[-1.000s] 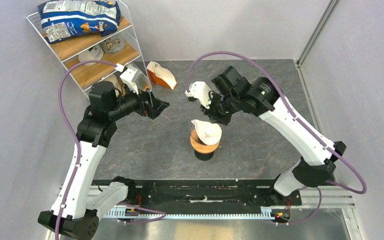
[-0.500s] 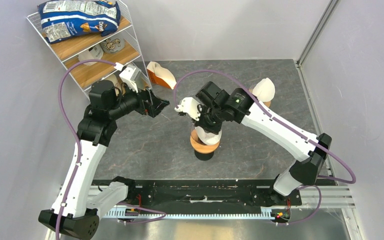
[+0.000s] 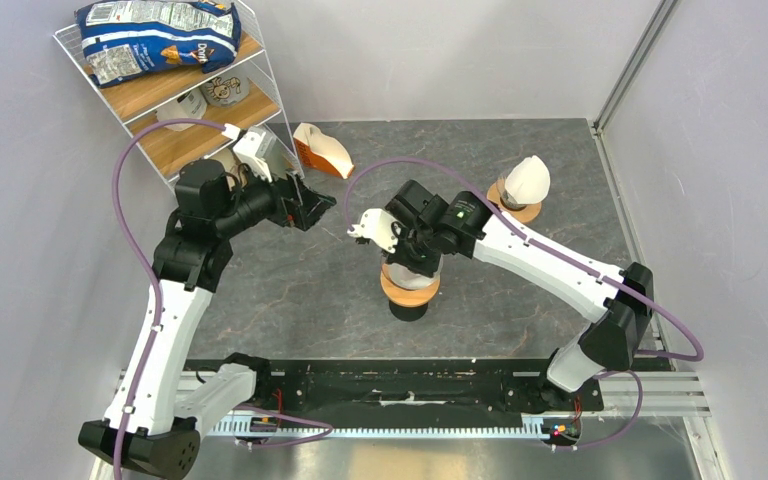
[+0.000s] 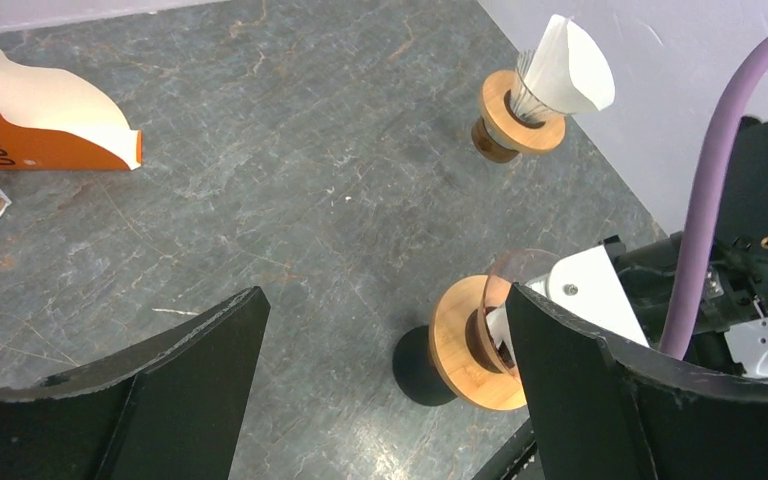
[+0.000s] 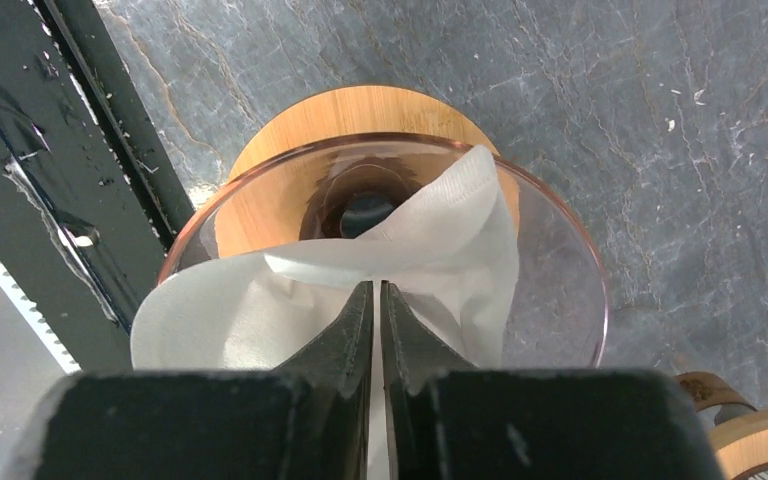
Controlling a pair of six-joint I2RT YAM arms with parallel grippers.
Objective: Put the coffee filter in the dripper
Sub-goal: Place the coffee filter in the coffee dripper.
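Note:
The dripper (image 5: 560,300) is a clear glass cone in a wooden collar (image 3: 410,285), standing on a black base at the table's middle. The cream coffee filter (image 5: 260,310) lies crumpled inside the glass, one edge up over the rim on the left of the right wrist view. My right gripper (image 5: 375,285) is shut, its tips pressed down into the filter's open mouth. From above, the right gripper (image 3: 415,258) hides most of the filter. My left gripper (image 4: 382,295) hangs open and empty, left of the dripper (image 4: 465,340) and above the table.
A second dripper with a filter upright in it (image 3: 520,185) stands at the back right. The orange-and-white packet of filters (image 3: 322,150) lies at the back, beside a wire shelf rack (image 3: 180,100) holding a chip bag. A black rail runs along the near edge.
My right arm has come straight down over the dripper, fingers shut. The filter, which stood high on the glass, now sits lower inside. The left arm has barely moved.

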